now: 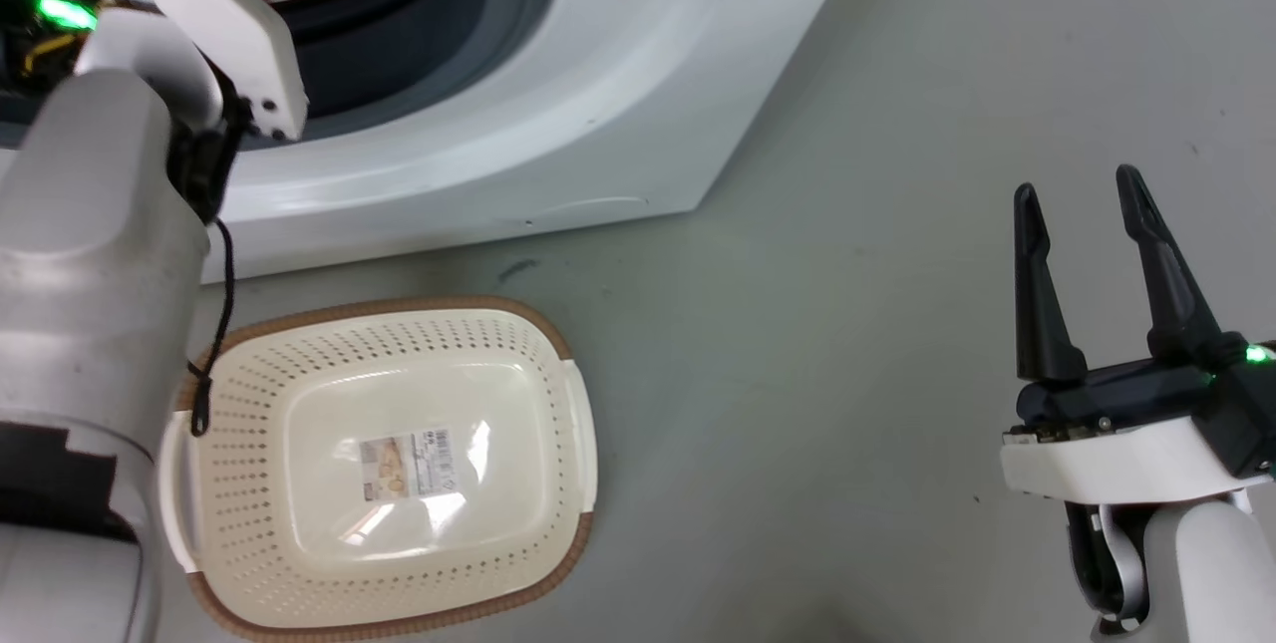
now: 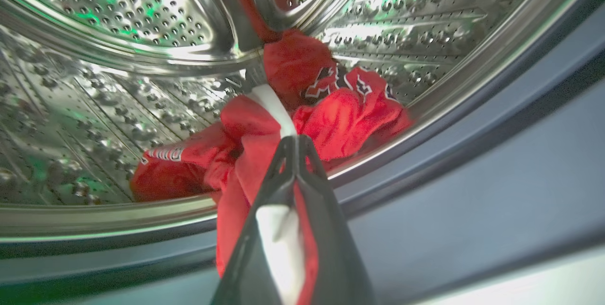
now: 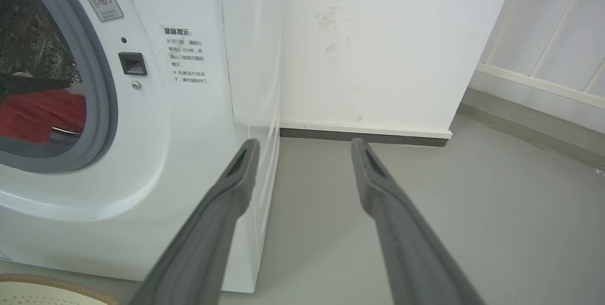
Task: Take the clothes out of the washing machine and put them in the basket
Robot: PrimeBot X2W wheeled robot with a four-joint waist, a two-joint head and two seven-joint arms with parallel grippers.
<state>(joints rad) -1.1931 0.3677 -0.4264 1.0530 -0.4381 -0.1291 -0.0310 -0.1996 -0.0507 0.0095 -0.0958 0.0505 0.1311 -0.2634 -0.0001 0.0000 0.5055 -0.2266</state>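
Observation:
The white washing machine stands open, and my left arm reaches into its drum. Inside, my left gripper is shut on the clothes, pinching red fabric with a white trim strip between its fingers. The cloth drapes over the grey door ring. A red jersey with black numerals lies deeper in the drum. Red clothes also show through the opening in the right wrist view. The cream basket sits empty on the floor in front of the machine. My right gripper hangs open over the floor, far right.
Grey floor stretches to the right of the machine and basket. A white wall with a dark skirting stands behind the machine's right side. A black cable hangs from my left arm over the basket's left rim.

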